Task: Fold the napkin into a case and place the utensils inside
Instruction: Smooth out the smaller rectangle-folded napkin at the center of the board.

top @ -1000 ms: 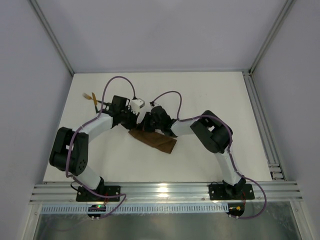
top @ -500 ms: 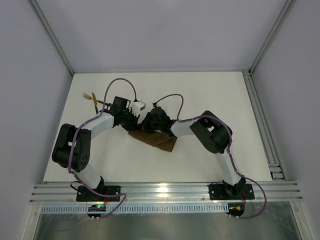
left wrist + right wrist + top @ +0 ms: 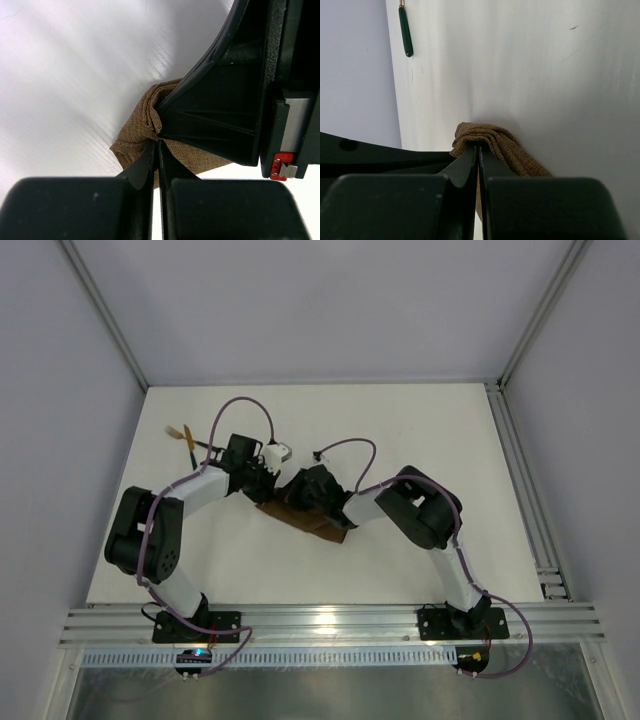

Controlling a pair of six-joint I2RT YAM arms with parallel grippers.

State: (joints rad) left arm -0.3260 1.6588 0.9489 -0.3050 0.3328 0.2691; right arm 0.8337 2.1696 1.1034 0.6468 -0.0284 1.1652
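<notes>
The napkin point(image 3: 318, 524) lies near the middle of the counter point(image 3: 440, 430), folded down to a narrow brown strip set on a slant. From above you only get its near-right half. The far-left end is buried under the two black wrists.

The wrist cameras fill that in. The left claw point(image 3: 158, 143) is clamped tight, its tips nipping a bunched fold of the napkin point(image 3: 142, 125). The right claw point(image 3: 479, 148) is likewise pressed closed on a rounded hump of the cloth point(image 3: 492, 139). The two meet nose to nose at that same end, so each one blocks much of the other's view. How many layers the fold has, I can't make out.

The utensils point(image 3: 186, 436) sit at the far-left part of the counter, well apart from the napkin. From above they are tiny: two gold tips and two thin dark handles, the end of one lost against the left arm's purple cable point(image 3: 240, 400). The right wrist view catches the utensils point(image 3: 406, 31) only as one slim dark handle, its head cut off by the top edge.
</notes>
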